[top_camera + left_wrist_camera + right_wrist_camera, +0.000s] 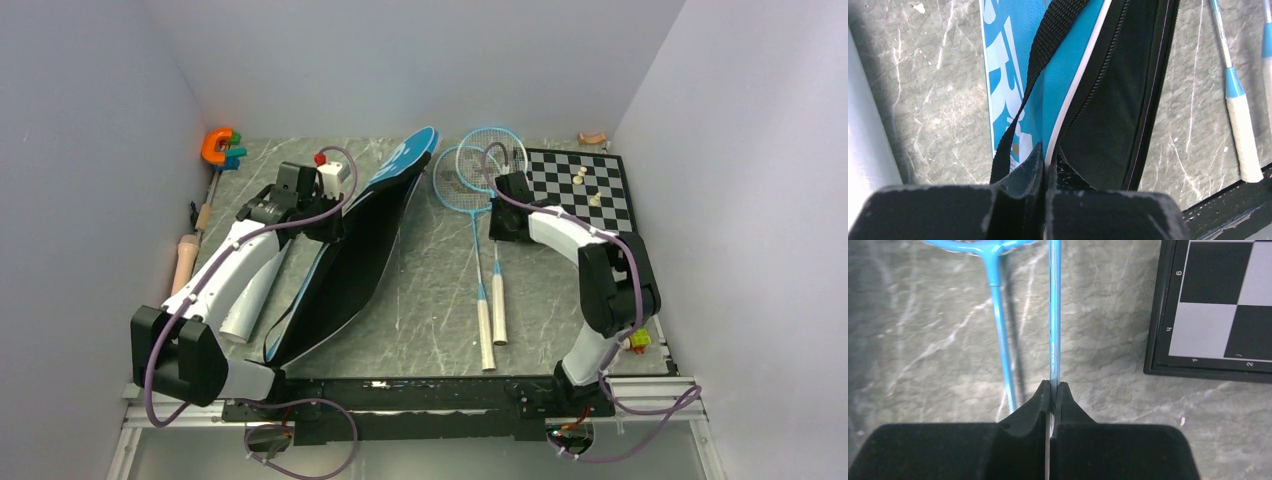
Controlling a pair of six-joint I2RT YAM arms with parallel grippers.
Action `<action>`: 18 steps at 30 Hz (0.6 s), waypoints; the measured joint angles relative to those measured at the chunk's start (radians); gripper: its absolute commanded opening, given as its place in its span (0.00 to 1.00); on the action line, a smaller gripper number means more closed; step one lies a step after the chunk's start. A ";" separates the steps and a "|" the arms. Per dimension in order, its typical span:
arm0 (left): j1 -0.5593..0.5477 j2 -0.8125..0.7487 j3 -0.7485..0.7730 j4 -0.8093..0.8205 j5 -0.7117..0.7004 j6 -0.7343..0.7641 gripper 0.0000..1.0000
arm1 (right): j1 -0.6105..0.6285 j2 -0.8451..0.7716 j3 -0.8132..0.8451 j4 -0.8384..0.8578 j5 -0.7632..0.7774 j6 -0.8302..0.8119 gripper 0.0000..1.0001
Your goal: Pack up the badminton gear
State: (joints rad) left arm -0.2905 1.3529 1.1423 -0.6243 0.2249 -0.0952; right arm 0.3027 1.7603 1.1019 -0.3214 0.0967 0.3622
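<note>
The blue bag (412, 152) lies slanted at centre-left with its black inside (350, 270) opened. My left gripper (325, 225) is shut on the bag's white-piped edge (1068, 105), beside the black strap (1045, 50). Two light-blue rackets (478, 170) lie side by side right of the bag, heads far, white handles (492, 325) near. My right gripper (502, 218) is shut on the right racket's thin shaft (1053, 315); the other racket's shaft (1002, 330) runs just left of it. A white tube (245, 305) lies under my left arm.
A black-and-white chessboard (585, 190) with a few pieces sits at the back right, its edge (1155, 315) close to my right gripper. An orange clamp (218, 145) and a wooden-handled tool (186, 262) lie along the left wall. Walls enclose three sides.
</note>
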 measured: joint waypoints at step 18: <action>-0.058 0.269 0.170 -0.013 -0.122 -0.118 0.00 | 0.318 -0.576 -0.078 -0.379 0.090 0.149 0.00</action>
State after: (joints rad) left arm -0.3485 1.6222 1.3125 -0.6373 0.1032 -0.2131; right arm 0.6209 1.1843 1.0241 -0.7002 0.1871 0.5110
